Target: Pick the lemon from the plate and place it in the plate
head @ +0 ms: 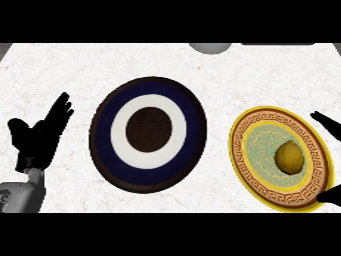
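1. White marbled stone counter (69,70) fills the frame.
2. Round dark-blue-and-white ringed plate (148,134) sits at centre, bare (the likely destination).
3. Round yellow plate with a patterned rim (248,165), right of centre, carries the lemon.
4. Left hand (41,135) rests open, left of frame.
5. Right hand (334,160) brackets the yellow plate's right edge, fingers spread, grasping nothing; it should close squarely around the fruit.
6. Yellow oval lemon (289,156) bears no readable writing.

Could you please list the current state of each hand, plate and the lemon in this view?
lemon: lying on the yellow plate, not yet held.
yellow plate: flat on the counter, holding the lemon.
blue plate: flat on the counter, nothing on it.
right hand: open, fingers and thumb spread around the yellow plate's right edge.
left hand: open, resting at the left, fingers up.
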